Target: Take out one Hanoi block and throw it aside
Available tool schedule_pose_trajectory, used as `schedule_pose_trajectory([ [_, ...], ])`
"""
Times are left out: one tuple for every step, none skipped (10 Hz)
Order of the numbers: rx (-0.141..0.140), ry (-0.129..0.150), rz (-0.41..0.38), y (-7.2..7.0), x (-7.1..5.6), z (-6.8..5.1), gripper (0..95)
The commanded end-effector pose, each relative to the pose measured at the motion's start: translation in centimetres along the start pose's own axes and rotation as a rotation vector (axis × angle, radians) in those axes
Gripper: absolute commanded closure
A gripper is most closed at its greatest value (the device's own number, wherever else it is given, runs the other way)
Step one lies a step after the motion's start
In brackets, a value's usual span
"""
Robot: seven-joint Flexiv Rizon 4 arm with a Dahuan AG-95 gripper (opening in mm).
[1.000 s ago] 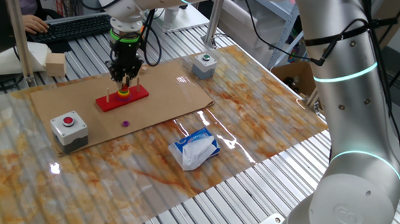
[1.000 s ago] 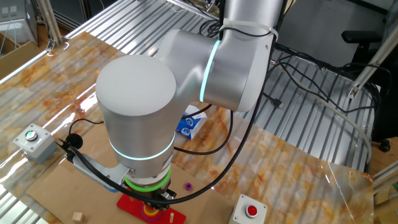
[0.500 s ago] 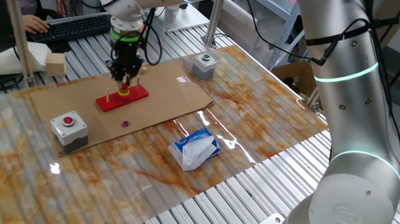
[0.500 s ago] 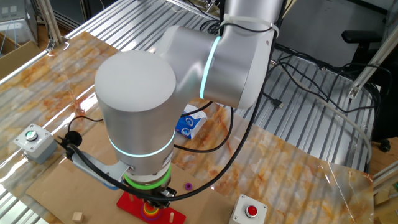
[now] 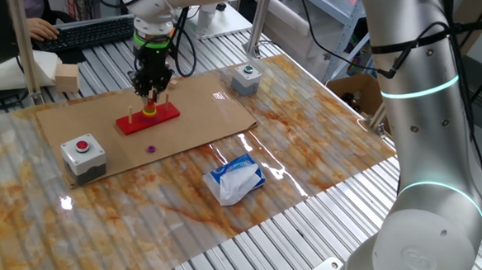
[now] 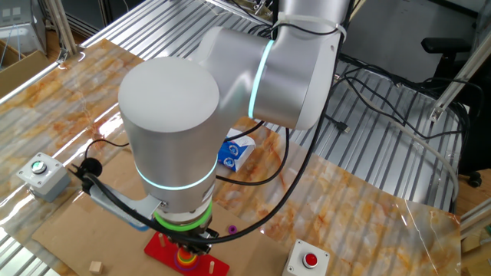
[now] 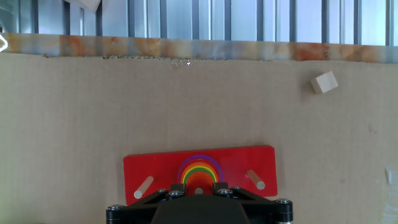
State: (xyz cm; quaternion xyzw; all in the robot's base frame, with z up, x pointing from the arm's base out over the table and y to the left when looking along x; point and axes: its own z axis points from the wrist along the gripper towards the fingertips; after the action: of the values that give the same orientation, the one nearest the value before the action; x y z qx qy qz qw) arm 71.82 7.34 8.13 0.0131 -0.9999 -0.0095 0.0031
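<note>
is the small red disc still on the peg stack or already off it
Still on. In the hand view the small red disc sits at the centre of the ring stack on the red peg base, under the gripper.

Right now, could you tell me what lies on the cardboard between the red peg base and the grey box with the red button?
In one fixed view, only the tiny purple disc lies loose between the red peg base and the grey box; otherwise that stretch of cardboard is bare.
</note>
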Motion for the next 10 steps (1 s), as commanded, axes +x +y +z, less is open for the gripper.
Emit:
schedule_pose_trajectory([
  [0.0, 0.001, 0.003, 0.2, 0.2, -0.4, 95.0],
  [0.0, 0.001, 0.004, 0.2, 0.2, -0.5, 95.0],
  [0.0, 0.001, 0.004, 0.3, 0.3, -0.7, 95.0],
  [0.001, 0.001, 0.003, 0.3, 0.3, -0.8, 95.0],
  [0.003, 0.001, 0.003, 0.2, 0.3, -1.1, 95.0],
  [0.009, 0.001, 0.001, 0.2, 0.5, -1.3, 95.0],
  [0.009, 0.003, -0.003, 0.0, 0.6, -1.8, 95.0],
  [0.009, 0.01, -0.01, -0.2, 0.9, -2.3, 95.0],
  [0.008, 0.011, -0.012, -0.2, 1.3, -2.5, 95.0],
  [0.009, 0.011, -0.013, -0.3, 1.7, -2.5, 95.0],
])
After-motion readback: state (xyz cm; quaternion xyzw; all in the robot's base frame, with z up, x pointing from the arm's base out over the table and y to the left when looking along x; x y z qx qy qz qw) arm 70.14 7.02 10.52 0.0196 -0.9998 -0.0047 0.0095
